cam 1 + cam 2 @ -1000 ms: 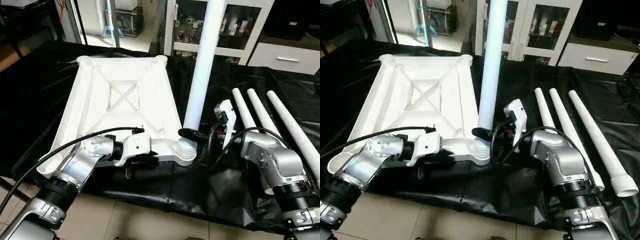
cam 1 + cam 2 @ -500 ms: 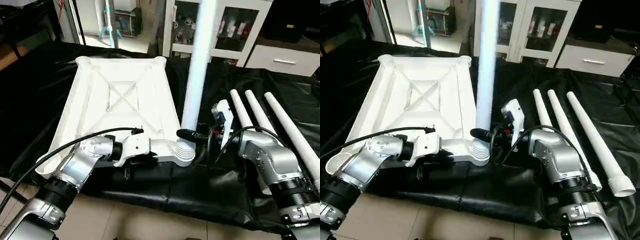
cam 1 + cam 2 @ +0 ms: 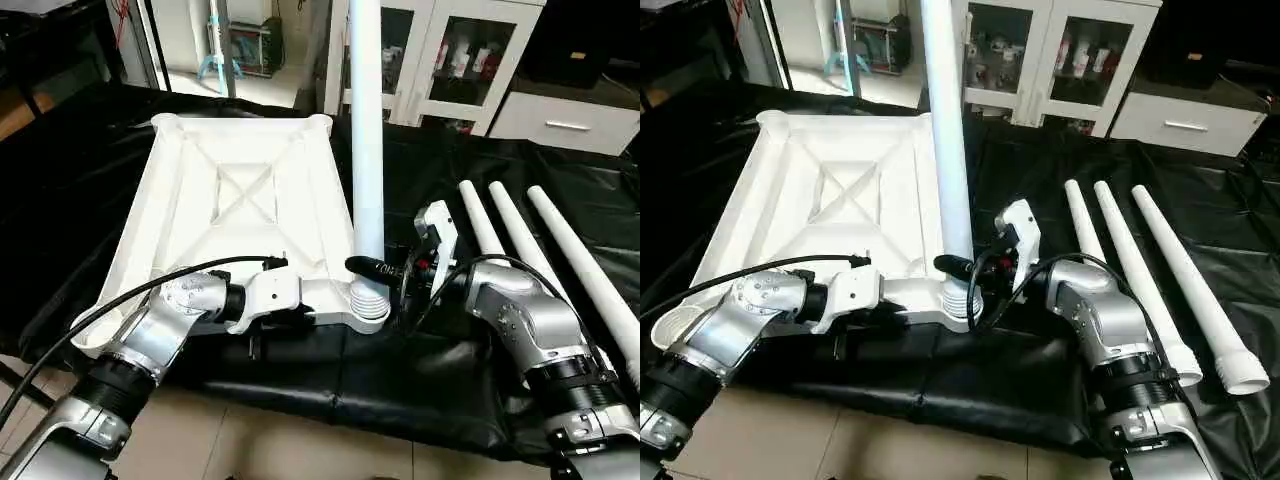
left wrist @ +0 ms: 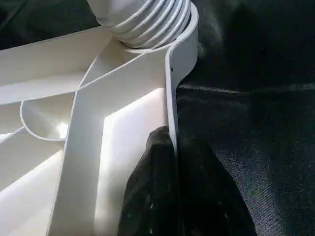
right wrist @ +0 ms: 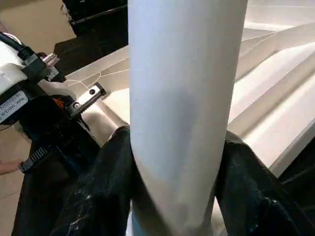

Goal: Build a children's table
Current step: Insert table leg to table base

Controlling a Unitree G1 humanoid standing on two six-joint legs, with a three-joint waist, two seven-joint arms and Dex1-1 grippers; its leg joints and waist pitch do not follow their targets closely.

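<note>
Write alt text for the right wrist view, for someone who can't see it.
The right gripper holds a white table leg between its two black fingers, close to the camera. Behind the leg lies the white tabletop, underside up, on black sheeting.

One table top (image 3: 240, 200); four legs: one upright (image 3: 366, 130), three lying (image 3: 545, 250).

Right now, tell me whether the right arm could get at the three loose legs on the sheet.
Probably not yet: the right gripper is shut on the upright leg; otherwise the loose legs lie unobstructed beside it.
</note>
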